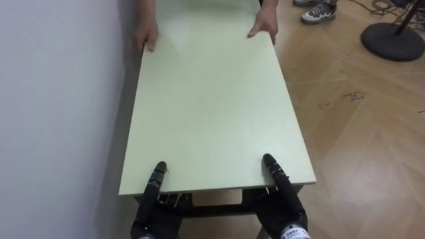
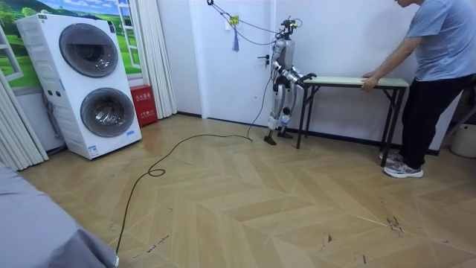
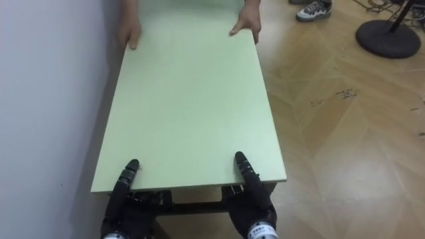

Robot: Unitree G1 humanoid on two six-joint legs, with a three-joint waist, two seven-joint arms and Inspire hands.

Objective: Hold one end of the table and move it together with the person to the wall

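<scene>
Thumbs on top and fingers tucked beneath, the left hand (image 1: pixel 153 209) and right hand (image 1: pixel 285 209) pinch the near edge of the pale green rectangular table (image 1: pixel 212 99), which stands against the white wall (image 1: pixel 53 99). Best to lift level, matching the person's hands (image 1: pixel 264 26) at the far end.

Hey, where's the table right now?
In the eye views the table runs ahead, left side beside the white wall, with the left hand and right hand at its near end and a person's hands at the far end.
</scene>
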